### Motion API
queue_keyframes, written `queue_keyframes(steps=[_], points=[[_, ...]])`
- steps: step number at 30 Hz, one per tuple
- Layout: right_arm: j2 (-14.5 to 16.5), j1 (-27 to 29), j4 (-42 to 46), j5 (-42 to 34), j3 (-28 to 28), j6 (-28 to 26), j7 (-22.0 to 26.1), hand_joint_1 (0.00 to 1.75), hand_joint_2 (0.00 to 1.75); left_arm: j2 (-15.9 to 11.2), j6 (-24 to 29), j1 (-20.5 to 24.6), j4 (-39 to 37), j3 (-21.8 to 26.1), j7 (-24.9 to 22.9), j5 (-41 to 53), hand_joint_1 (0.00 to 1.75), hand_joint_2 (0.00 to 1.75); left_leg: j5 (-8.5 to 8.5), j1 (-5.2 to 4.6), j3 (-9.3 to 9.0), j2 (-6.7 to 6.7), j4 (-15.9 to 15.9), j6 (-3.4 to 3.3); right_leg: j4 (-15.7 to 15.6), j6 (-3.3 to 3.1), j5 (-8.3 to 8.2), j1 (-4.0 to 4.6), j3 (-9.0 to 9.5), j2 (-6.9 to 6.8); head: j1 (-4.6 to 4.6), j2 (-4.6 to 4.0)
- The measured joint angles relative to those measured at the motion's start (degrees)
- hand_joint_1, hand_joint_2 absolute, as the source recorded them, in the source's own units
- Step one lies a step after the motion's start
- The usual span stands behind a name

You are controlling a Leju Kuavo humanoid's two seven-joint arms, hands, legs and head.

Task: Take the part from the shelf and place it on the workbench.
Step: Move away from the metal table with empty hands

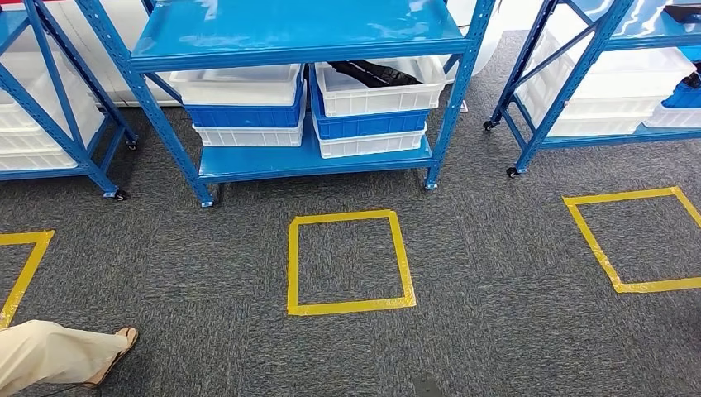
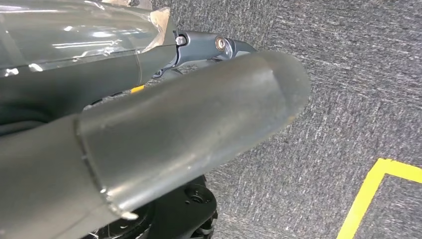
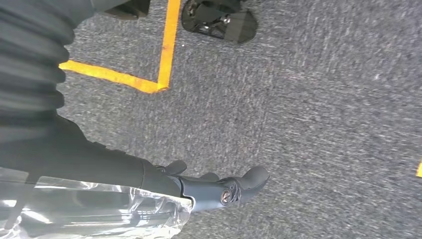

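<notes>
Looking forward and down, the head view took in grey carpeted floor (image 1: 496, 273) in front of a row of blue metal shelving racks. At the far left, a person's leg in light beige trousers (image 1: 45, 354) with a sandalled foot rested on the carpet, beside a corner of a yellow tape square (image 1: 25, 269). Further right, a second yellow tape square (image 1: 349, 261) lay directly before the middle blue rack (image 1: 298, 37). On that rack's lowest shelf sat two stacks of white and blue plastic crates; the left stack's top white crate (image 1: 240, 85) looked empty from this angle, while the right stack's top white crate (image 1: 379, 89) held a long black part (image 1: 374, 74) lying across its inside. To the right again, a third yellow tape square (image 1: 638, 240) marked the floor below another blue rack (image 1: 570, 74) carrying white crates. In the left wrist view, the left hand (image 2: 199, 114) hung above the carpet, its thick grey thumb across the frame and clear plastic wrap behind it; its fingers were hidden, so its openness could not be told. In the right wrist view, the right hand (image 3: 219, 189) also hung over the carpet, dark fingers extended, nothing held.
</notes>
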State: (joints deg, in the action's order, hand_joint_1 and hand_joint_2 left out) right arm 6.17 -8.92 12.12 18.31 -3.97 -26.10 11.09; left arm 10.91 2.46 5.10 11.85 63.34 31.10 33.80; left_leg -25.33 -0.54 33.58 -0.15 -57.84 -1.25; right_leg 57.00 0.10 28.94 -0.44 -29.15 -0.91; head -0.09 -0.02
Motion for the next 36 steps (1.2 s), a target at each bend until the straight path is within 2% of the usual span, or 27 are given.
queue_keyframes(steps=[2, 4, 6, 7, 8, 10, 11, 12, 13, 15, 16, 17, 18, 20, 22, 24, 26, 27, 28, 29, 30, 31, 32, 33, 34, 36], points=[[0.1, -0.1, 0.0, -0.3, 0.3, 0.1, 0.4, 0.0, 1.75, 0.0, -0.1, 0.1, 0.0, 0.0, 0.1, 0.4, 0.0, 0.0, -0.01, 0.01, -0.04, 0.0, 0.0, -0.01, 0.0, 0.0, 0.0, 0.01, -0.03, 0.0, -0.01, 0.0], [0.2, -0.2, 0.0, -0.5, 0.7, 0.1, 0.6, 0.0, 1.75, -0.1, -0.4, 0.3, 0.0, 0.0, 0.1, 0.6, 0.0, 0.0, -0.11, -0.01, -0.05, -0.02, 0.1, -0.44, -0.5, 0.47, -0.21, -0.36, 0.18, -0.07, -0.05, 0.0], [0.3, -0.2, 0.1, -0.6, 0.9, 0.1, 0.8, 0.0, 1.75, -0.1, -0.7, 0.5, 0.0, 0.0, 0.0, 0.7, 0.0, 0.0, 0.63, 0.35, -1.19, -0.05, 2.0, -1.67, -1.2, 1.11, -0.38, -0.33, 0.62, -0.13, 0.01, 0.0], [0.4, -0.3, 0.2, -0.6, 0.9, 0.1, 1.0, 0.0, 1.75, -0.1, -0.7, 0.6, 0.0, 0.0, -0.1, 0.7, 0.0, 0.0, 1.25, 0.59, -2.01, -0.06, 3.4, -2.32, -0.4, 1.13, 0.16, -0.12, 0.32, -0.02, 0.09, 0.0], [0.4, -0.3, 0.2, -0.7, 1.0, 0.1, 1.1, 0.0, 1.75, -0.1, -0.8, 0.7, 0.0, 0.0, -0.2, 0.7, 0.0, 0.0, 1.8, 0.85, -2.71, -0.05, 4.5, -2.76, 1.8, 0.94, 1.26, -0.04, -0.63, 0.19, 0.25, 0.0], [0.3, -0.3, 0.3, -0.8, 1.2, 0.1, 1.2, 0.0, 1.75, -0.1, -1.0, 0.8, 0.0, 0.0, -0.2, 0.7, 0.0, 0.0, 2.09, 1.0, -2.96, -0.12, 5.1, -2.91, 9.3, 0.65, 4.46, -0.38, -4.47, 0.61, 0.39, 0.0], [0.2, -0.2, 0.3, -0.8, 1.2, 0.1, 1.2, 0.0, 1.75, -0.1, -1.0, 0.8, -0.1, 0.0, -0.3, 0.7, 0.0, 0.0, 2.06, 1.07, -2.88, -0.22, 5.0, -2.75, 12.6, 0.82, 5.5, -0.62, -6.33, 0.69, 0.42, 0.0], [0.1, 0.0, 0.3, -0.8, 1.3, 0.1, 1.2, 0.0, 1.75, 0.0, -1.0, 0.8, -0.1, 0.0, -0.3, 0.7, 0.0, 0.0, 1.96, 1.2, -2.83, -0.36, 5.0, -2.45, 14.1, 1.3, 5.64, -0.95, -7.33, 0.71, 0.39, 0.0], [0.0, 0.1, 0.3, -0.8, 1.3, 0.1, 1.2, 0.0, 1.75, 0.0, -1.0, 0.8, -0.1, 0.0, -0.3, 0.7, 0.0, 0.0, 1.77, 1.43, -2.81, -0.53, 4.8, -1.99, 13.2, 2.06, 4.72, -1.33, -7.06, 0.71, 0.38, 0.0], [-0.1, 0.1, 0.3, -0.8, 1.3, 0.1, 1.2, 0.0, 1.75, -0.1, -1.2, 0.8, -0.1, 0.0, -0.3, 0.7, 0.0, 0.0, 0.95, 2.03, -2.54, -0.84, 3.5, -0.57, 6.1, 3.91, 1.38, -2.16, -3.69, 0.69, 0.43, 0.0], [0.0, 0.1, 0.3, -0.8, 1.3, 0.2, 1.2, 0.0, 1.75, -0.2, -1.4, 0.8, -0.1, 0.0, -0.3, 0.7, 0.0, 0.0, 0.29, 2.19, -2.25, -0.95, 2.5, 0.22, 3.0, 4.36, 0.25, -2.38, -2.2, 0.78, 0.67, 0.0], [0.0, 0.1, 0.3, -0.8, 1.3, 0.2, 1.2, 0.0, 1.75, -0.3, -1.6, 0.8, 0.0, 0.0, -0.3, 0.6, 0.0, 0.0, -0.42, 2.22, -1.96, -1.02, 1.6, 0.89, 1.4, 4.11, -0.22, -2.49, -1.37, 0.85, 0.78, 0.01], [0.1, 0.1, 0.3, -0.8, 1.3, 0.2, 1.2, 0.0, 1.75, -0.4, -1.8, 0.8, 0.0, 0.0, -0.3, 0.6, 0.0, 0.0, -1.01, 2.17, -1.8, -1.04, 0.9, 1.38, 1.2, 3.44, -0.06, -2.42, -1.31, 0.9, 0.8, 0.01], [0.2, 0.1, 0.3, -0.9, 1.3, 0.3, 1.2, 0.0, 1.75, -0.5, -2.1, 0.9, 0.0, 0.0, -0.2, 0.6, 0.0, 0.0, -1.62, 2.4, -1.87, -1.08, 0.5, 1.72, 1.8, 1.84, 0.42, -2.27, -1.4, 0.93, 0.53, 0.01], [0.3, 0.0, 0.3, -0.8, 1.3, 0.4, 0.9, 0.0, 1.75, -0.5, -2.3, 0.8, 0.0, 0.0, -0.2, 0.5, 0.0, 0.0, -2.38, 2.7, -1.43, -0.75, -0.9, 1.82, 1.9, 1.08, 0.67, -2.13, -0.92, 0.91, 0.2, 0.0], [0.2, 0.0, 0.3, -0.8, 1.3, 0.5, 0.5, 0.0, 1.75, -0.5, -2.4, 0.8, 0.0, 0.0, -0.2, 0.5, 0.0, 0.0, -4.96, 2.75, 1.72, -0.19, -6.9, 1.9, 2.0, 0.62, 0.86, -1.81, -0.49, 0.86, -0.09, 0.0], [0.2, 0.2, 0.3, -0.7, 1.3, 0.6, -0.1, 0.0, 1.75, -0.5, -2.5, 0.8, 0.0, 0.0, -0.2, 0.5, 0.0, 0.0, -7.44, 2.59, 6.88, 0.02, -15.0, 1.71, 2.0, 0.21, 1.26, -1.26, -0.23, 0.83, -0.16, 0.0], [0.2, 0.3, 0.3, -0.7, 1.4, 0.6, -0.3, 0.0, 1.75, -0.5, -2.5, 0.7, 0.0, 0.0, -0.2, 0.4, 0.0, 0.0, -7.37, 2.4, 8.82, 0.02, -17.3, 1.33, 2.0, 0.02, 1.58, -0.91, 0.04, 0.84, -0.16, 0.0], [0.1, 0.5, 0.3, -0.7, 1.4, 0.6, -0.6, 0.0, 1.75, -0.5, -2.5, 0.7, 0.0, 0.0, -0.2, 0.4, 0.0, 0.0, -6.15, 2.07, 9.81, 0.0, -17.4, 0.66, 1.9, -0.16, 1.97, -0.5, 0.47, 0.87, -0.17, 0.0], [0.1, 0.6, 0.3, -0.7, 1.4, 0.6, -0.9, 0.0, 1.75, -0.5, -2.5, 0.7, 0.0, 0.0, -0.2, 0.4, 0.0, 0.0, -3.91, 1.54, 9.64, -0.02, -15.4, -0.34, 1.9, -0.31, 2.44, -0.04, 1.09, 0.9, -0.2, 0.0], [0.1, 0.7, 0.3, -0.7, 1.4, 0.6, -1.1, 0.0, 1.75, -0.6, -2.5, 0.7, 0.0, 0.0, -0.1, 0.4, 0.0, 0.0, -1.1, 0.8, 8.5, -0.04, -11.6, -1.74, 1.7, -0.5, 2.9, 0.28, 1.61, 0.91, -0.21, 0.0], [0.2, 0.8, 0.3, -0.7, 1.4, 0.6, -1.2, 0.0, 1.75, -0.7, -2.6, 0.7, 0.0, 0.0, 0.0, 0.4, 0.0, 0.0, 0.99, -0.02, 7.13, 0.06, -7.9, -3.38, 1.4, -0.62, 3.36, 0.59, 2.19, 0.88, 0.07, 0.0], [0.3, 0.9, 0.3, -0.7, 1.4, 0.6, -1.4, 0.0, 1.75, -0.9, -2.6, 0.7, 0.0, 0.0, 0.1, 0.4, 0.0, 0.0, 2.21, -0.76, 5.86, 0.23, -4.9, -4.8, 1.0, -0.64, 3.74, 0.71, 2.69, 0.86, 0.43, 0.01], [0.4, 0.9, 0.2, -0.6, 1.4, 0.6, -1.6, 0.0, 1.75, -1.0, -2.5, 0.7, 0.0, 0.0, 0.2, 0.3, 0.0, 0.0, 2.51, -1.39, 4.91, 0.33, -3.0, -5.85, 0.4, -0.5, 3.99, 0.62, 3.1, 0.81, 0.61, 0.01], [0.4, 1.0, 0.2, -0.6, 1.4, 0.6, -1.8, 0.0, 1.75, -1.0, -2.5, 0.7, 0.0, 0.0, 0.3, 0.2, 0.0, 0.0, 2.1, -1.77, 4.14, 0.37, -1.8, -6.48, 0.0, -0.18, 3.91, 0.56, 3.81, 0.67, 0.8, 0.01], [0.4, 1.1, 0.2, -0.6, 1.6, 0.6, -2.1, 0.0, 1.75, -1.0, -2.5, 0.7, 0.0, 0.0, 0.6, -0.1, 0.0, 0.0, 1.8, -1.89, 2.0, 0.08, 0.6, -6.88, 0.1, 0.86, 3.25, 0.4, 5.0, 0.46, 0.39, 0.01]])
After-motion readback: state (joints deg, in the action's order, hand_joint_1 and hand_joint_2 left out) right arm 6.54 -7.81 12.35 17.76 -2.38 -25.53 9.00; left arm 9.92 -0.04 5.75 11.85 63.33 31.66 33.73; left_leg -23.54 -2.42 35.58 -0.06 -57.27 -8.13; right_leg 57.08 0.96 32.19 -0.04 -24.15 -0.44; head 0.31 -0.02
